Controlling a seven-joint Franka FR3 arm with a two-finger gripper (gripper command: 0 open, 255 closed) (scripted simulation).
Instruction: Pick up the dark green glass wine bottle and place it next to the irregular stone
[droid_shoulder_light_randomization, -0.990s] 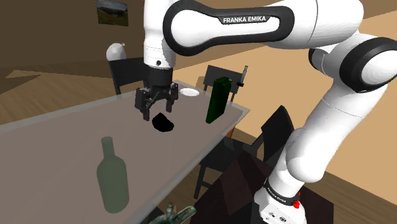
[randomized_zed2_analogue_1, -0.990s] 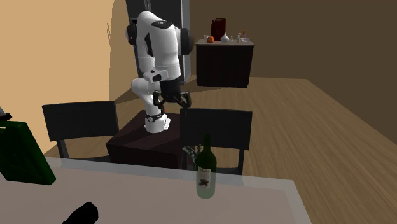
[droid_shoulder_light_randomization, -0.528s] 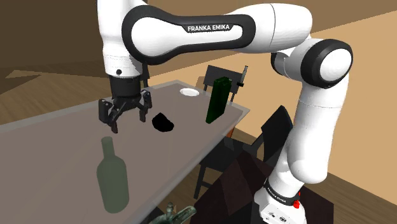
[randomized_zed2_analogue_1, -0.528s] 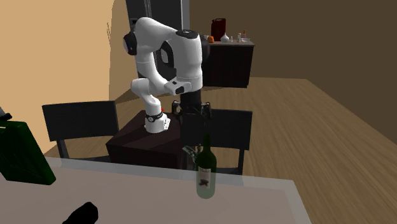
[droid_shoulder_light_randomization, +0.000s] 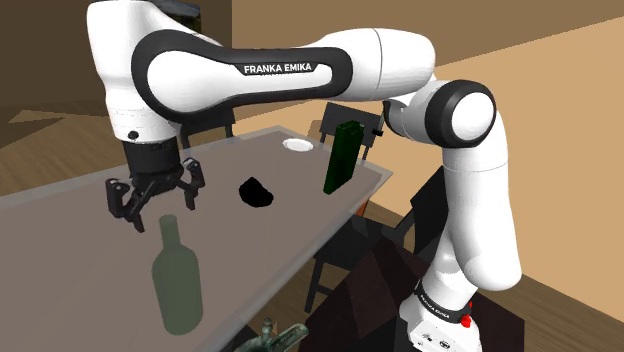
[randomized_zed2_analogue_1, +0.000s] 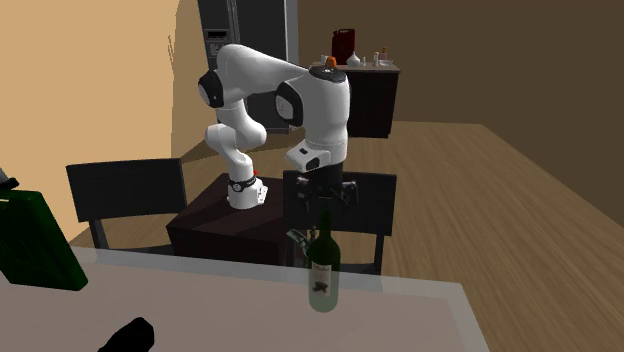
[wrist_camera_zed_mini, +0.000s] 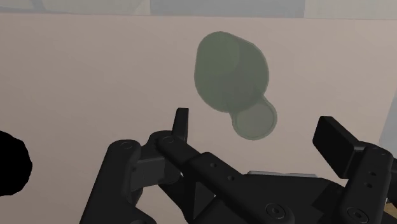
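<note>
A translucent dark green wine bottle (droid_shoulder_light_randomization: 176, 285) stands upright near the table's front edge in the shoulder view; in the second exterior view the bottle (randomized_zed2_analogue_1: 322, 266) carries a label. The black irregular stone (droid_shoulder_light_randomization: 256, 193) lies mid-table, apart from the bottle. My black gripper (droid_shoulder_light_randomization: 160, 210) hangs open just above the bottle's neck, pointing down. From across the table the gripper (randomized_zed2_analogue_1: 322, 198) sits right over the bottle top. Through the wrist camera the bottle (wrist_camera_zed_mini: 230, 75) is seen from above, its cap between the spread fingers of the gripper (wrist_camera_zed_mini: 257, 130), untouched. The stone (wrist_camera_zed_mini: 9, 163) shows off to one side.
A tall dark green box (droid_shoulder_light_randomization: 343, 157) stands at the grey table's (droid_shoulder_light_randomization: 80, 215) far right end, a small white plate (droid_shoulder_light_randomization: 297, 145) to its left. Dark chairs (randomized_zed2_analogue_1: 125, 195) line the table's edge. A small metallic object (droid_shoulder_light_randomization: 280, 338) sits at the near edge.
The arm has swung toward the shoulder view's left, from over the stone to over the bottle. The fingers stayed open. Bottle and stone have not moved.
</note>
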